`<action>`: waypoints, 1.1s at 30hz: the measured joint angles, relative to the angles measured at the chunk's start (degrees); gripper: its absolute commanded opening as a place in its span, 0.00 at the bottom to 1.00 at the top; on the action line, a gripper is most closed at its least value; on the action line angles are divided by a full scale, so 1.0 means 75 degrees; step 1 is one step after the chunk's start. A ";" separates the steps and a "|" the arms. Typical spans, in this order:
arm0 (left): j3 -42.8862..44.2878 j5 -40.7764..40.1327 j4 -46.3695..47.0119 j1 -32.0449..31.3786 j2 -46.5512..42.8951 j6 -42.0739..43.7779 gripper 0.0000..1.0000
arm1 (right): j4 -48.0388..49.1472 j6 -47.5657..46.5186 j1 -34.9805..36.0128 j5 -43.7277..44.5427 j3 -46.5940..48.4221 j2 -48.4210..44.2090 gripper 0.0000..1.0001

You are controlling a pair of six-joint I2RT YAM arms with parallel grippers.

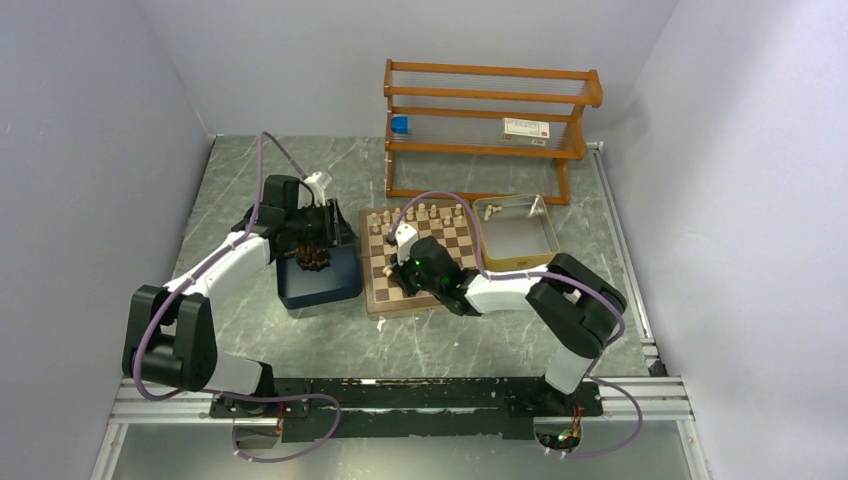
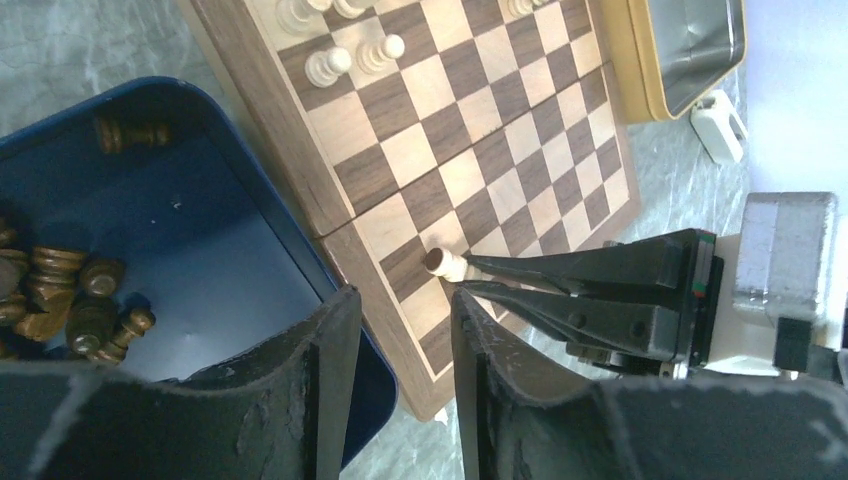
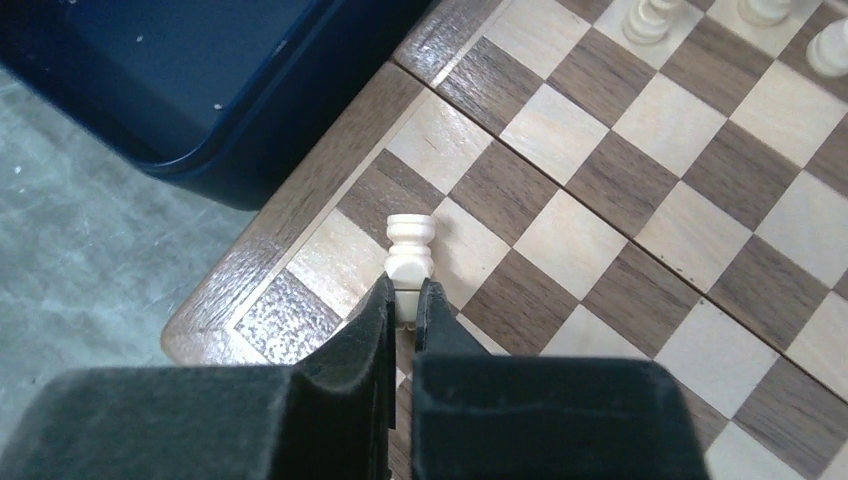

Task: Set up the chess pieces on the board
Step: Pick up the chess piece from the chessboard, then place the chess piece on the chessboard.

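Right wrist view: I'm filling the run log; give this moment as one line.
right gripper: shut on pale cream turned wooden chess piece | over: square wooden chessboard corner | left gripper: open, by dark blue tray

My right pincer [image 3: 403, 300], clamped on a cream piece [image 3: 410, 245], stands over the near left corner of the board [image 3: 640, 240], and its arm lies across the near right squares. The middle squares lie bare. Along the far edge, cream pieces [image 1: 425, 213] crowd the way. The blue tray [image 1: 320, 292] sits just beside the board's left edge, my left pincer [image 2: 400, 300] gaping above its rim. The tan tray [image 1: 515, 268] flanks the far right corner, and the rack [image 1: 480, 150] walls the bench's far edge.
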 measured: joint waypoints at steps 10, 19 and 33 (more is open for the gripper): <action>0.0740 0.0769 -0.0621 -0.0554 -0.0085 0.0694 0.58 | -0.0577 -0.0583 -0.0793 -0.1603 -0.0213 -0.1784 0.00; -0.0344 0.1113 0.0527 -0.1816 -0.1786 0.3115 0.68 | -0.2218 -0.0114 -0.2390 -0.4642 0.0947 -0.1766 0.00; -0.0609 0.0490 0.0216 -0.3334 -0.2276 0.9224 0.63 | -0.3424 0.0169 -0.2605 -0.7318 0.1364 -0.1676 0.00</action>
